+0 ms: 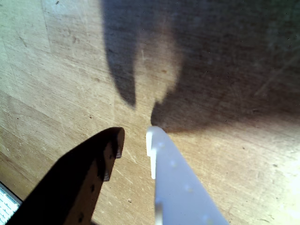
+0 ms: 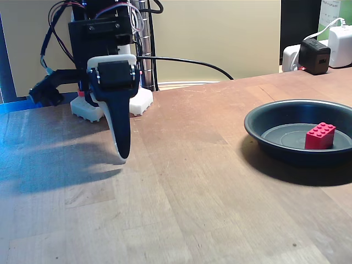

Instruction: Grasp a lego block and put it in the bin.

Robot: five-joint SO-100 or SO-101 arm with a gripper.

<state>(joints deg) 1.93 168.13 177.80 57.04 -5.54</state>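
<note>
The red lego block [image 2: 320,136] lies inside the dark round bin [image 2: 258,125] at the right of the fixed view, on the dish's flat bottom. My gripper [image 2: 122,156] hangs point-down over bare wood at the left, far from the bin and just above the table. In the wrist view, my gripper [image 1: 135,138] shows a dark finger on the left and a white finger on the right. A narrow gap separates their tips and nothing is held between them. Below them is wooden table with the gripper's shadow.
The arm's white base [image 2: 113,107] stands at the back left with cables above it. A black cable [image 2: 192,60] runs along the back. A black adapter [image 2: 314,55] and a white box [image 2: 340,47] sit at the back right corner.
</note>
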